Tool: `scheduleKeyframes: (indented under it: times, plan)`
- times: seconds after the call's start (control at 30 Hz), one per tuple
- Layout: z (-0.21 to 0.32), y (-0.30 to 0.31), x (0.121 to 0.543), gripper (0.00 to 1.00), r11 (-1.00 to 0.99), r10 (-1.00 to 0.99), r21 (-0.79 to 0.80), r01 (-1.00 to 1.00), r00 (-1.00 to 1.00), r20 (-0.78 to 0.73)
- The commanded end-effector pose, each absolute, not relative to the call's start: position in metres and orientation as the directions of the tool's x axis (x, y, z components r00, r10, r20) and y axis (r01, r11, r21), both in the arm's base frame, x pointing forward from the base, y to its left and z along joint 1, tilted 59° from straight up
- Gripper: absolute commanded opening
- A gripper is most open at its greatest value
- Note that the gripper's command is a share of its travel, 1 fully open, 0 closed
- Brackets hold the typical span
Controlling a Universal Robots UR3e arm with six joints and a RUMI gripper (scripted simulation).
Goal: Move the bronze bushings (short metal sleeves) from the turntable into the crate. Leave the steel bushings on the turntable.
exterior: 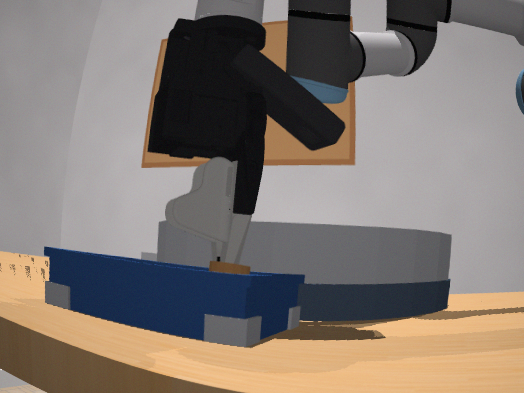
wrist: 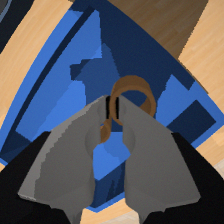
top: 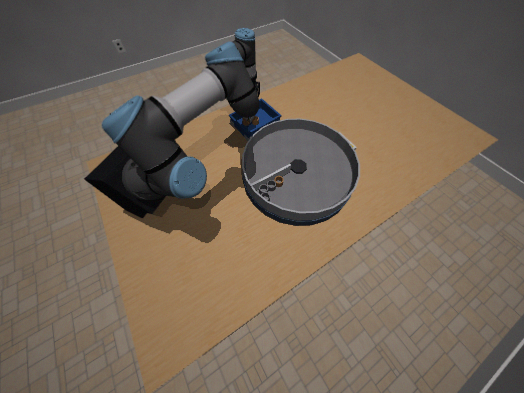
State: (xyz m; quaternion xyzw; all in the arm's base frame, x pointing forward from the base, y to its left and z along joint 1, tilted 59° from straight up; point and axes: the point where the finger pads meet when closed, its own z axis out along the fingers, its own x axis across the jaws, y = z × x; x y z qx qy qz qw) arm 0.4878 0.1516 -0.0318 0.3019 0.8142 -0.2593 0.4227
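Note:
My gripper (exterior: 221,260) (wrist: 113,97) is shut on the wall of a bronze bushing (exterior: 229,268) (wrist: 131,82), low inside the blue crate (top: 267,113) (exterior: 145,288) (wrist: 90,45). The bushing's top shows just above the crate's rim in the exterior view; whether it touches the floor is hidden. Another bronze bushing (wrist: 105,132) lies in the crate, partly behind the fingers. On the grey turntable (top: 325,173) (exterior: 350,258) stands one bronze bushing (top: 281,179), beside three steel bushings (top: 271,185) (top: 263,188) (top: 265,197) near the wall.
A light divider bar (top: 270,174) runs from the turntable's dark hub (top: 298,166) to its wall, beside the bushings. The turntable's raised wall stands close to the crate. The arm's black base (top: 107,175) is at the table's left edge.

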Motion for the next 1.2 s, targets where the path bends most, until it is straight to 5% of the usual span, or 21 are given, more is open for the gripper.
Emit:
scheduleKeyframes:
  times: [0.0, 1.17]
  plan:
    - [-0.0353, 0.1473, 0.4922, 0.0, 0.686, 0.272, -0.165, 0.709, -0.46, -0.845]
    - [-0.0399, 0.1412, 0.4971, 0.0, 0.686, 0.272, -0.165, 0.709, -0.46, -0.845]
